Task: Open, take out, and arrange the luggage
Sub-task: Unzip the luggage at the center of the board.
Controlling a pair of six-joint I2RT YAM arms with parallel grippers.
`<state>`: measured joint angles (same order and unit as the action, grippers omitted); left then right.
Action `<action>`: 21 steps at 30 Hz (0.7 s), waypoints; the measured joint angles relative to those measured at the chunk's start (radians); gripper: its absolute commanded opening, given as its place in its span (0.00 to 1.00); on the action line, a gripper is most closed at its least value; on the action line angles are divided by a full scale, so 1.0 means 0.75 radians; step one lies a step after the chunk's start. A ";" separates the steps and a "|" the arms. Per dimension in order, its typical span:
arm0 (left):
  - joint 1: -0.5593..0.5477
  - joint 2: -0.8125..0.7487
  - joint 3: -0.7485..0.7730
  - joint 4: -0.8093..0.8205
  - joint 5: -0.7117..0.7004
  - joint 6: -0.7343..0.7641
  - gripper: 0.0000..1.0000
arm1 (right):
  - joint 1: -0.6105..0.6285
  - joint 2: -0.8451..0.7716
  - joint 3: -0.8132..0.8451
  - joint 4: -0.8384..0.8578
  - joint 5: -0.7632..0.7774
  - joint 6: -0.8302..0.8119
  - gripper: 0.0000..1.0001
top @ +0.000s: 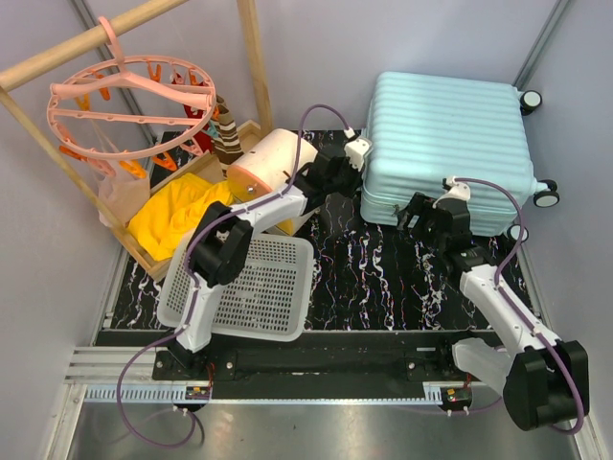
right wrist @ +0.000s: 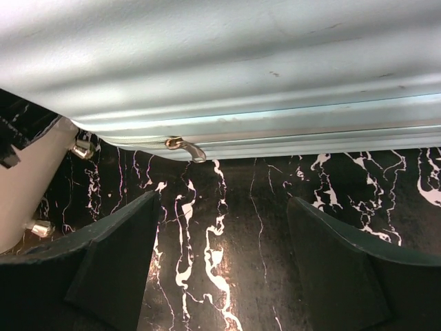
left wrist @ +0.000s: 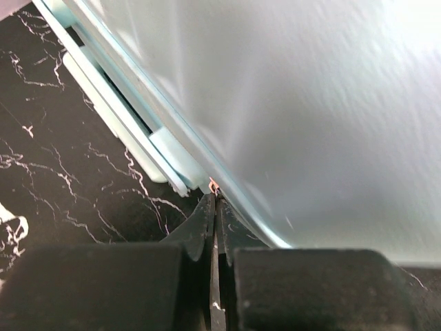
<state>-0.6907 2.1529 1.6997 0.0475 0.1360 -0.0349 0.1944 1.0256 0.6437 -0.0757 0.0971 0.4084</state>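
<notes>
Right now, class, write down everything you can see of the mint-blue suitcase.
The suitcase is a pale mint-blue ribbed hard shell, plastic by its look, lying flat and closed on the black marbled mat at the far right. Black-and-white wheels stick out on its right side. A small metal zip pull hangs from its near seam. The left gripper, shut, has its tips at the seam on its left edge; the right gripper, open, sits just short of the near edge.
</notes>
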 measured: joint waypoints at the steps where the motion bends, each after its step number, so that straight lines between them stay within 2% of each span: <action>1: 0.000 0.013 0.018 -0.005 -0.002 0.000 0.00 | 0.013 0.008 0.000 0.007 0.005 0.005 0.84; 6: 0.005 0.037 0.047 -0.006 -0.001 -0.001 0.01 | 0.061 0.030 0.000 0.016 0.045 0.011 0.84; 8: 0.005 0.037 0.035 0.012 0.005 0.001 0.14 | 0.067 0.030 0.000 0.017 0.058 0.011 0.84; 9: 0.005 0.035 0.020 0.036 0.007 0.003 0.33 | 0.068 0.029 0.000 0.017 0.064 0.011 0.84; 12: 0.008 -0.003 -0.076 0.147 -0.001 0.026 0.51 | 0.068 0.017 0.000 0.015 0.086 0.009 0.85; 13: 0.013 -0.026 -0.119 0.181 0.004 0.030 0.59 | 0.068 0.006 0.000 0.015 0.094 0.009 0.85; 21: 0.066 -0.249 -0.312 0.456 -0.013 0.040 0.64 | 0.070 -0.123 0.000 -0.011 0.129 0.004 0.86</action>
<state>-0.6415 1.9659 1.4658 0.3897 0.1265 -0.0048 0.2470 0.9337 0.6437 -0.0837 0.1940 0.4114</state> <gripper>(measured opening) 0.636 0.854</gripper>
